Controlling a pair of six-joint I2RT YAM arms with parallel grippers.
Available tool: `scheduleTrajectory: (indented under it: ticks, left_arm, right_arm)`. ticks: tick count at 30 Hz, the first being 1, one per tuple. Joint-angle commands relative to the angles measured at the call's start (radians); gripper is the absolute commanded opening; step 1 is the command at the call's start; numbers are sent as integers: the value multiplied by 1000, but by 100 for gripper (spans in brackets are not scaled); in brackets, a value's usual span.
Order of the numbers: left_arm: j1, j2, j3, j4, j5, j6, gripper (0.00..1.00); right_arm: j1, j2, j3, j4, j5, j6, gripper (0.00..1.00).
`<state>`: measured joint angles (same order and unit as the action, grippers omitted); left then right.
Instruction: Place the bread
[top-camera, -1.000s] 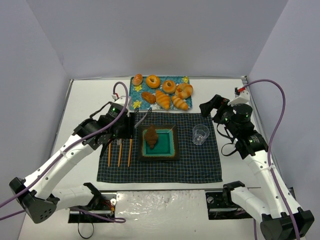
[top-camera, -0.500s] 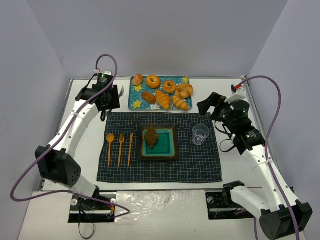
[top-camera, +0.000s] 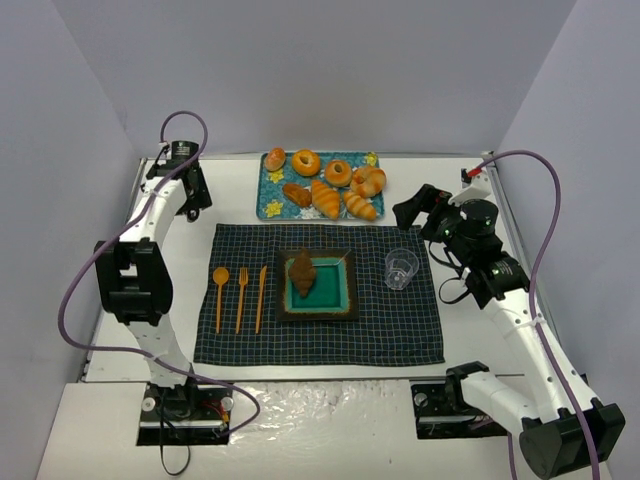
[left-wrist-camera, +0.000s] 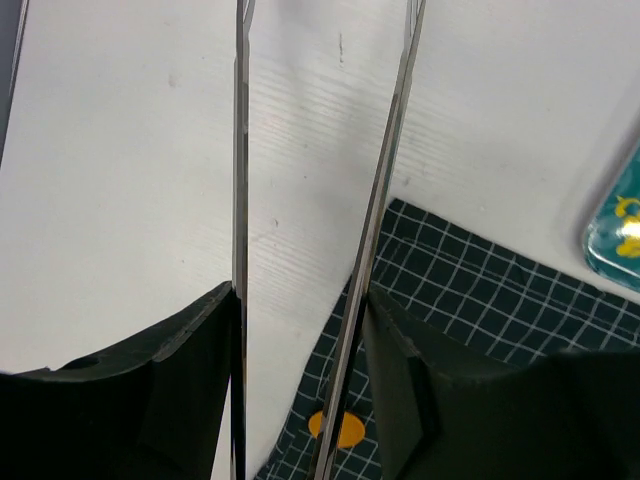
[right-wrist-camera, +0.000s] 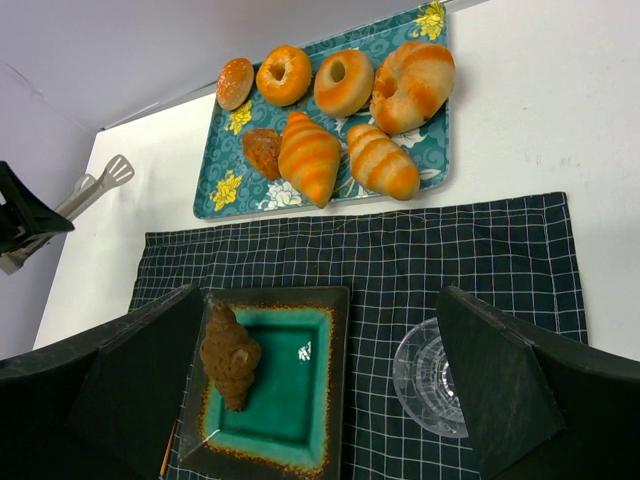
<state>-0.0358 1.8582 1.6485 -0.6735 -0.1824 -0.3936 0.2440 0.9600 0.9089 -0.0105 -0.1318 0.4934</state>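
We see the bread (top-camera: 303, 272) lying on the teal plate (top-camera: 341, 292). Left jaws clamp empty tongs (left-wrist-camera: 240, 150) above the counter (left-wrist-camera: 120, 150); right jaws spread wide, holding nothing.

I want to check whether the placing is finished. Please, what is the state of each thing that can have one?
bread: lying on the plate, not gripped.
left end effector: shut on the tongs.
tongs: open, empty.
right end effector: open, empty.
cup: upright, empty.
tray: holding seven pastries.
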Motion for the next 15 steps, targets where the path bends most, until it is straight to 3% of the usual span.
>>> scheduleTrajectory:
  ticks: [1,7,15]
  left_arm:
    - [30,30,40,127,-34,-5,47]
    - [89,110,44,157,-27,-13,48]
    - [144,151,3,192,19,-11,56]
  right_arm:
    - [6,-4,18,75,0,-19,100]
    - [6,-15,5,75,15,-27,100]
    - [8,-9,-1,75,13,-29,100]
